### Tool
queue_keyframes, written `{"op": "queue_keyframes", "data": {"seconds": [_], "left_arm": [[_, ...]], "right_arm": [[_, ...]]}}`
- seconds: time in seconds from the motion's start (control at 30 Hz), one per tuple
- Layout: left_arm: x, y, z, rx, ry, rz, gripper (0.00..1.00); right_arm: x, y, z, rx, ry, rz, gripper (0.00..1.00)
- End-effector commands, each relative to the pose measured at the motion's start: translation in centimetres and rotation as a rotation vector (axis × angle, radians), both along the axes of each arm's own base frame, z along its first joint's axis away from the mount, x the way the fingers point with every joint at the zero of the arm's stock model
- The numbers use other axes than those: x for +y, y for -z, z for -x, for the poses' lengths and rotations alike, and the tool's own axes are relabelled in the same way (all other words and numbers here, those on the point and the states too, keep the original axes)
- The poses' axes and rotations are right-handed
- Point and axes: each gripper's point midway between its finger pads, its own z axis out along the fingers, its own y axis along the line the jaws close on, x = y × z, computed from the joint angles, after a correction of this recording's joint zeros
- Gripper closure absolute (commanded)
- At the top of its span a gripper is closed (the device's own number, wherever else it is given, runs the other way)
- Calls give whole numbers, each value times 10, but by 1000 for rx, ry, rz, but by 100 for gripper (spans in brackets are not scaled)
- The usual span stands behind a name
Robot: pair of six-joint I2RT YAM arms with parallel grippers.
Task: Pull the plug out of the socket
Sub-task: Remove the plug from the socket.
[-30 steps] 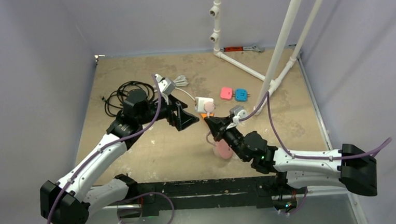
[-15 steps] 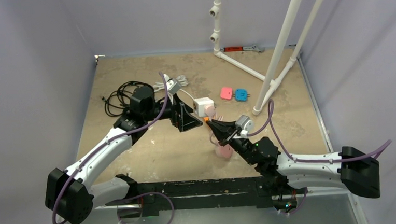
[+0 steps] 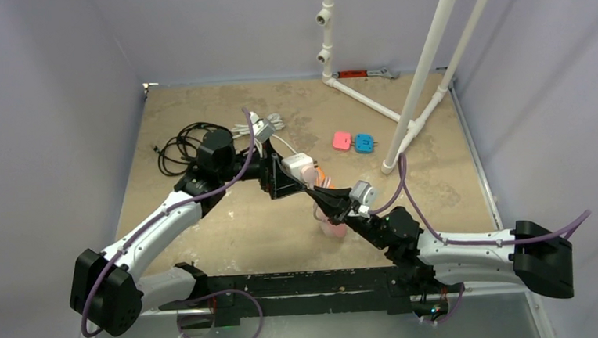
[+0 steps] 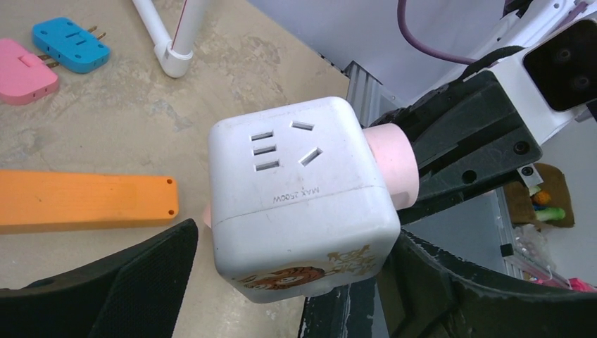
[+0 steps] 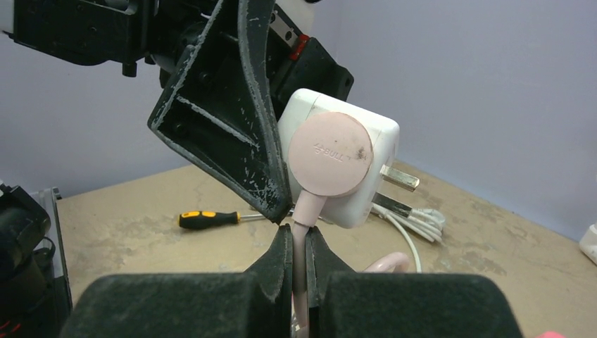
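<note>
The orange power strip (image 4: 84, 201) lies flat on the table; a sliver of it shows in the top view (image 3: 321, 175). My left gripper (image 3: 295, 177) (image 4: 292, 239) is closing on the white cube adapter (image 3: 296, 166) (image 4: 303, 197) (image 5: 338, 162), which is up in the air, its metal prongs bare. A round pink plug (image 4: 391, 165) (image 5: 331, 155) sits in the cube's side. My right gripper (image 3: 322, 195) (image 5: 299, 236) is shut on the pink cable (image 5: 301, 218) just below that plug. The cable's loop (image 3: 335, 228) lies on the table.
A pink adapter (image 3: 342, 140) and a blue adapter (image 3: 364, 142) lie at the back right by the white pipe frame (image 3: 403, 135). A black cable coil (image 3: 184, 141) and a white cable bundle (image 3: 266, 124) lie at the back left. A screwdriver (image 5: 204, 219) lies behind.
My left gripper has begun to close round the white cube. My right gripper has moved a little with the pink cable.
</note>
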Motion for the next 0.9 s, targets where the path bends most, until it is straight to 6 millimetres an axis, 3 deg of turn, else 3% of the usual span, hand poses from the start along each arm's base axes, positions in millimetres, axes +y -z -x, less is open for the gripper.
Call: {"op": "queue_keyframes", "data": {"seconds": [0.0, 0.33, 0.53, 0.6, 0.77, 0.87], "left_arm": [[-1, -8, 1, -29, 29, 32, 18], [-2, -5, 2, -23, 43, 34, 99], [9, 1, -18, -88, -107, -33, 100], [18, 7, -29, -116, -187, -78, 100], [34, 14, -53, -151, -340, -161, 100], [46, 24, -60, -138, -413, -217, 100]], "right_arm": [[-1, -38, 6, -88, -22, -86, 100], [-1, -37, -1, -81, 14, -71, 100], [-8, -29, -17, 3, 108, -94, 99], [-5, -27, -18, 34, 101, -96, 87], [4, -20, -27, 171, 127, -59, 41], [1, -19, -36, 210, 179, -49, 29]]}}
